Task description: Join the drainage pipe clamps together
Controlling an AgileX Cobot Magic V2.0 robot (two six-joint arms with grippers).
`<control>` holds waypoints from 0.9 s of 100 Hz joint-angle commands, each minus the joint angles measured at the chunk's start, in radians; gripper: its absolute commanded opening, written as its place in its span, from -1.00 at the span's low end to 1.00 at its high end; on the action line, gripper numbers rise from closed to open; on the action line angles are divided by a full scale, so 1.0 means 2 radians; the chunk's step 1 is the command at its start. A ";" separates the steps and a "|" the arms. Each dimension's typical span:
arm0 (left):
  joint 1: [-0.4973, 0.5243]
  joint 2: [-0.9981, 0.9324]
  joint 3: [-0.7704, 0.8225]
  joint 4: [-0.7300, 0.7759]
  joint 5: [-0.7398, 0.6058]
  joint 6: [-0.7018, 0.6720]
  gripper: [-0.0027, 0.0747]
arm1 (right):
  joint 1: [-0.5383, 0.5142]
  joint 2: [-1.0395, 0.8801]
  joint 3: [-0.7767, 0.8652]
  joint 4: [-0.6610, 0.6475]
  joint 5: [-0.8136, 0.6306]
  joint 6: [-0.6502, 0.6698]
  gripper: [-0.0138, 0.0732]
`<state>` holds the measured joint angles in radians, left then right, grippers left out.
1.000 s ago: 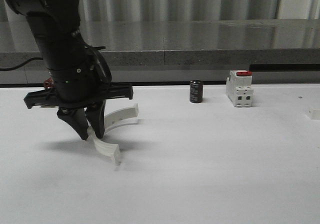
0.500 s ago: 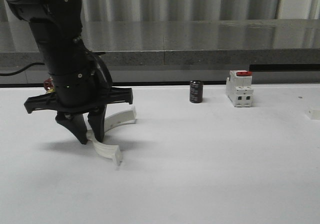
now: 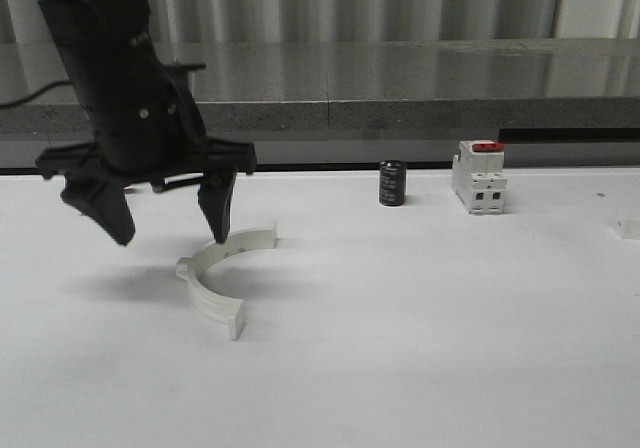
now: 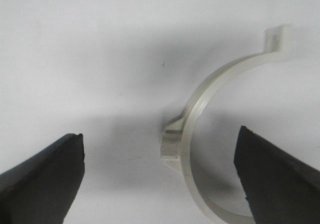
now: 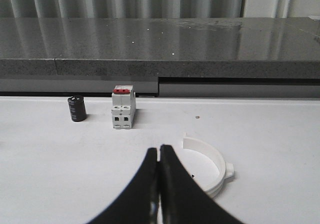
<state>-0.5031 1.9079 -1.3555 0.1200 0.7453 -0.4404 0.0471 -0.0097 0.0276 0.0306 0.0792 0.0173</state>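
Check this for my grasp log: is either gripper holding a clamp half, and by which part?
Nothing is held. The left gripper hangs open above a clamp half; the right gripper is shut on nothing.

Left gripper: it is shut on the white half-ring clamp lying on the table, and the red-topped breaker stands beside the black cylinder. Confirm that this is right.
Not quite. The left gripper is open, its jaws spread wide and off the clamp, which lies free on the table; the front view and the left wrist view both show it. The rest stands: the red-topped breaker stands beside the black cylinder.
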 commanded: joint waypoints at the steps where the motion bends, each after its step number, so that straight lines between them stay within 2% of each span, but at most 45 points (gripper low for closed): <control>1: -0.003 -0.073 -0.012 0.008 -0.027 0.017 0.62 | 0.000 -0.008 -0.009 -0.005 -0.042 -0.004 -0.84; 26: -0.001 -0.202 -0.005 0.019 -0.038 0.094 0.62 | 0.000 -0.008 -0.009 -0.005 -0.042 -0.004 -0.84; 44: 0.009 -0.296 0.043 0.059 -0.063 0.093 0.62 | 0.000 -0.008 -0.009 -0.005 -0.042 -0.004 -0.84; 58: 0.058 -0.371 0.098 0.065 -0.079 0.093 0.62 | 0.000 -0.008 -0.009 -0.005 -0.043 -0.004 -0.84; 81: 0.171 -0.488 0.207 0.058 -0.109 0.094 0.62 | 0.000 -0.008 -0.009 -0.005 -0.071 -0.004 -0.84; 90: 0.193 -0.533 0.255 0.025 -0.107 0.135 0.62 | 0.000 -0.008 -0.009 -0.005 -0.079 -0.004 -0.84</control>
<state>-0.1500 0.9269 -0.8957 0.2280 0.6058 -0.2346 0.0471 -0.0097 0.0276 0.0306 0.0264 0.0173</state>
